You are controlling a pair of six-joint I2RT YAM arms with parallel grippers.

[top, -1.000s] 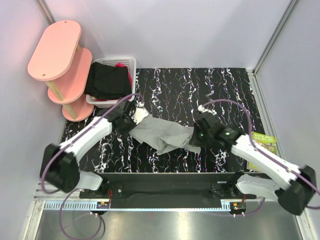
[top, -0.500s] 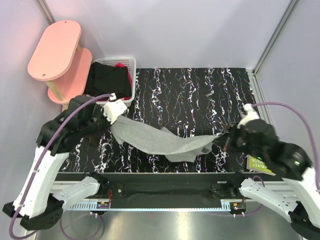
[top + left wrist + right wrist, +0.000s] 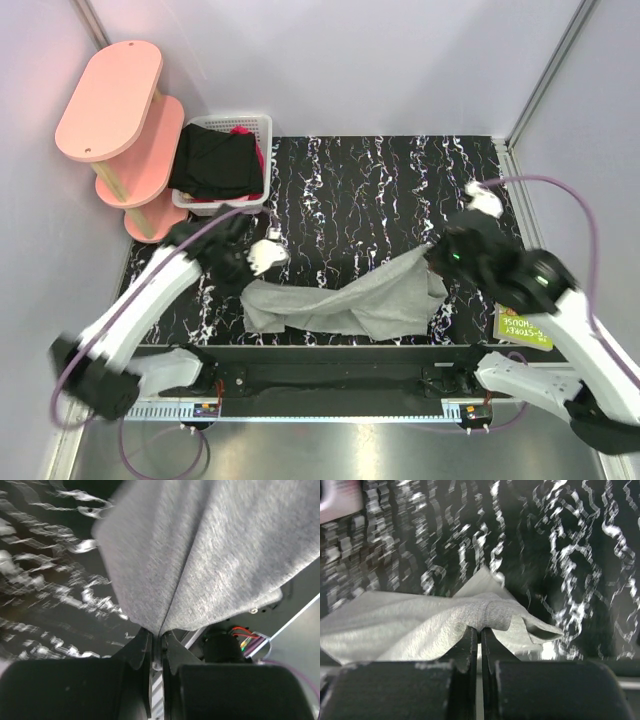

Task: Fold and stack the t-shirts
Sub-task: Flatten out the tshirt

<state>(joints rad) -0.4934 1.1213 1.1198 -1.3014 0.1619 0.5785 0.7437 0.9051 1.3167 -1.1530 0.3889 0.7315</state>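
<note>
White basket (image 3: 258,122) back left: black garment (image 3: 212,160) piled in it, magenta cloth (image 3: 241,130) poking out at far rim. Left gripper (image 3: 156,636) pinched tight on light grey shirt (image 3: 370,300) edge. Shirt stretches across near side of table (image 3: 350,190). Right gripper (image 3: 480,630) clamped on its ribbed edge.

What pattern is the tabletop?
Tabletop: black with white marbled veining, clearest in the top external view.

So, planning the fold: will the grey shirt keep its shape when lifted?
Probably not: the grey shirt sags and creases between the left gripper and right gripper, so it looks floppy. Likely light too, since small pinches hold it.
</note>
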